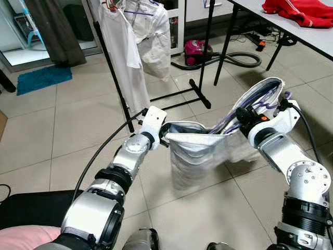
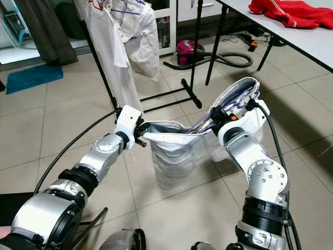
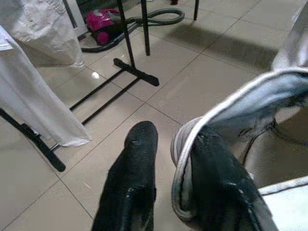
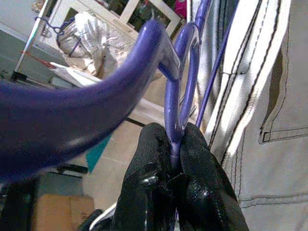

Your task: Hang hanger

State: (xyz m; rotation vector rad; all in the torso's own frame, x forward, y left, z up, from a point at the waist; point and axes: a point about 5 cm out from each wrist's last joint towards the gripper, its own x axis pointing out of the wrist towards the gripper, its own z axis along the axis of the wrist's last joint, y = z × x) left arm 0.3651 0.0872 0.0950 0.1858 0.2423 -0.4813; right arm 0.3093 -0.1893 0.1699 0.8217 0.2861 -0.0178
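Purple hanger point(image 4: 179, 82) inside the white denim bottoms: right pincer point(image 4: 175, 159) clenched on it, left pincer point(image 3: 173, 159) open with one finger inside the waistband before the clothes rack point(image 1: 156, 99).

I can't read any text, label, brand, number or sign from here. The pale garment point(image 1: 200, 151), the purple hanger point(image 4: 175, 86), the red cloth point(image 1: 302, 11) on the table point(image 1: 317, 41) and the pink vacuum cleaner point(image 1: 195, 51) carry no lettering I can make out.
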